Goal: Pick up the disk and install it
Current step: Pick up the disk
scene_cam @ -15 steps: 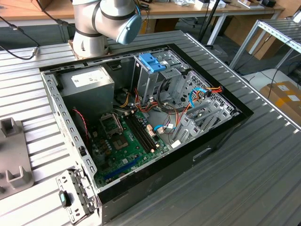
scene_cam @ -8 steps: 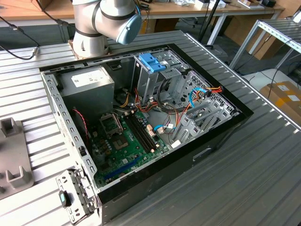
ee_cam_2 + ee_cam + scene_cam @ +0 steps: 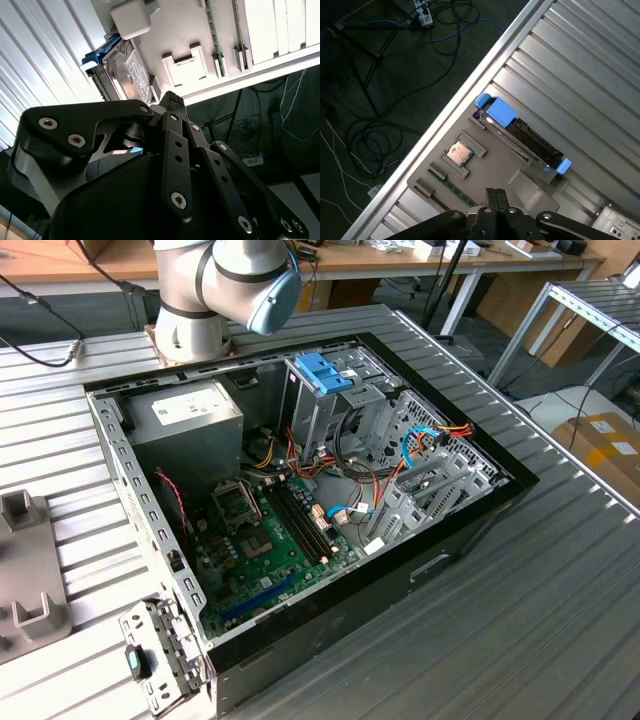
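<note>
Disk (image 3: 134, 75), white-labelled, edgewise on grey fixture (image 3: 186, 31)

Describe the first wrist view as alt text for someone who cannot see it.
A flat grey metal hard disk framed by bright blue plastic rails stands on edge in a grey holder plate at the edge of a ribbed metal table. The black gripper hovers over the plate, jaws shut and empty.

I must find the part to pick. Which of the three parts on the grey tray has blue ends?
The disk: blue plastic at both ends. The square chip and the green memory stick show no blue.
</note>
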Motion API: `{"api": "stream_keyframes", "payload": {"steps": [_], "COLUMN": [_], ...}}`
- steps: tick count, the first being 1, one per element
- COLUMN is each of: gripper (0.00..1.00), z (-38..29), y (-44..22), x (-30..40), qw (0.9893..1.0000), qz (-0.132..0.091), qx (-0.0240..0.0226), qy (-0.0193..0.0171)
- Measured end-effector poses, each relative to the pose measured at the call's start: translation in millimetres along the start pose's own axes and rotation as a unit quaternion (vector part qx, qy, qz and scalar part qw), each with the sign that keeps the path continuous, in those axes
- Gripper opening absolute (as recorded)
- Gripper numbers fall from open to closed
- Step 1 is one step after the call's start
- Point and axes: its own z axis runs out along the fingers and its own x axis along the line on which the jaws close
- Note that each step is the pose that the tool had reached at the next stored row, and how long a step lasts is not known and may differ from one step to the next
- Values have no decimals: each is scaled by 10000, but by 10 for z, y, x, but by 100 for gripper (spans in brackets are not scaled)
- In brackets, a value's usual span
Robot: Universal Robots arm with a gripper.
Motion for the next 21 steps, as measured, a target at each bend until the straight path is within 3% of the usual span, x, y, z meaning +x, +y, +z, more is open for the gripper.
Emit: {"api": "stream_keyframes", "payload": {"steps": [11,21], "gripper": [10,10], "z": [0,0], "y": [0,0], "x": [0,0], "qw": [9992,9975], "qz": [-408,-703], "qx": [-10,-17], "qy": [17,30]}}
